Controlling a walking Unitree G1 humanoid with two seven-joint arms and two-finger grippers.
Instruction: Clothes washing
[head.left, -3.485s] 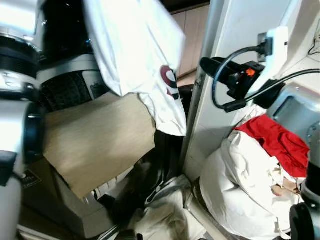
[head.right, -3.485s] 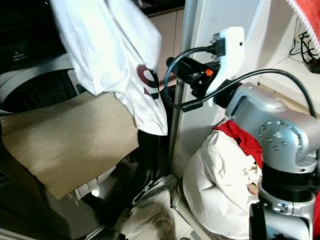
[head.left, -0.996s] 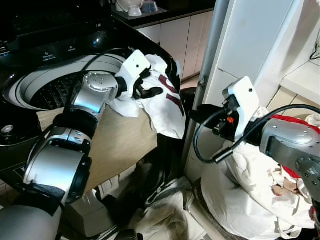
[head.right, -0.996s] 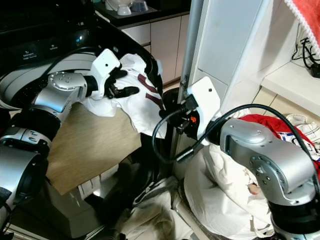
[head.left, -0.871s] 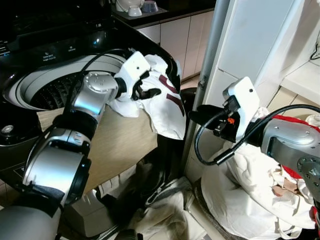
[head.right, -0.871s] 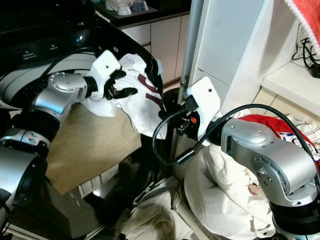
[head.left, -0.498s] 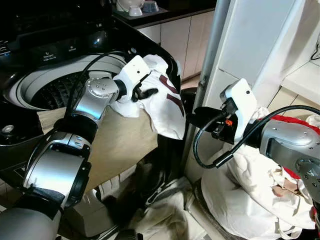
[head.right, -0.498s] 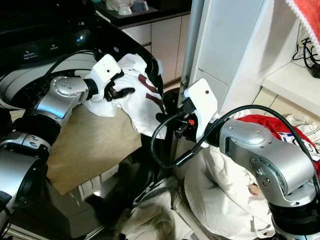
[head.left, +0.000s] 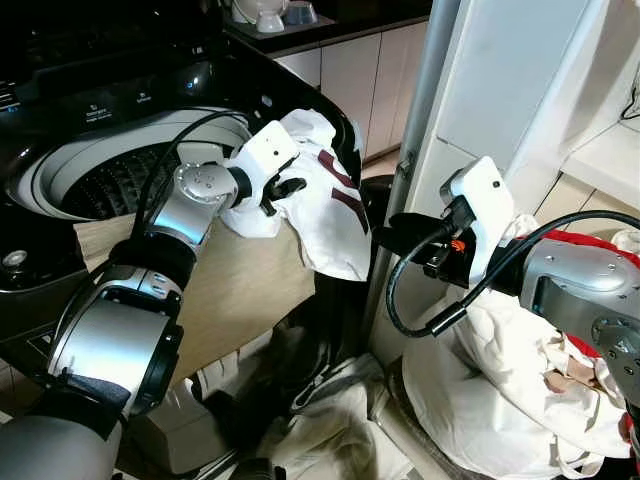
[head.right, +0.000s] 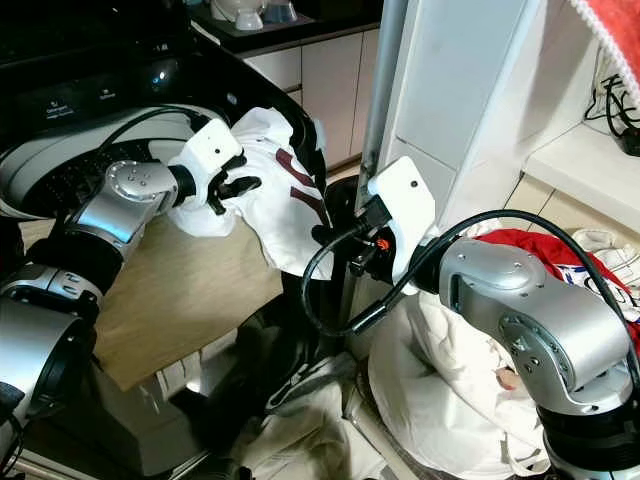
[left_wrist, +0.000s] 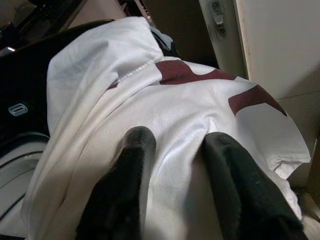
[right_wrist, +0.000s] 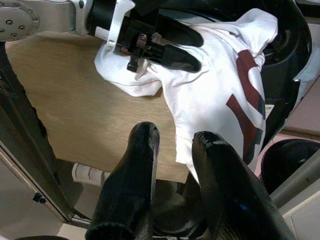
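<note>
At washer rim, left gripper (head.left: 283, 186) jaws spread over white shirt (left_wrist: 190, 115); rt wrist cam shows right gripper (right_wrist: 172, 135) jaws apart.

A tan wooden board (head.left: 225, 300) leans tilted, low in front. Behind it, beige cabinet doors (head.left: 350, 75) under a dark table (head.left: 300, 28) carrying white bowls (head.left: 268, 12). A pale vertical pole (head.left: 415, 150) stands beside white panelling (head.left: 520, 80).

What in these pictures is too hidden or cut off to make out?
- Washer drum: the eye views show only its ribbed wall; the rim and left arm hide what lies inside.
- White shirt: its print is folded over, unreadable.
- Red cloth: the right arm covers most of it.
</note>
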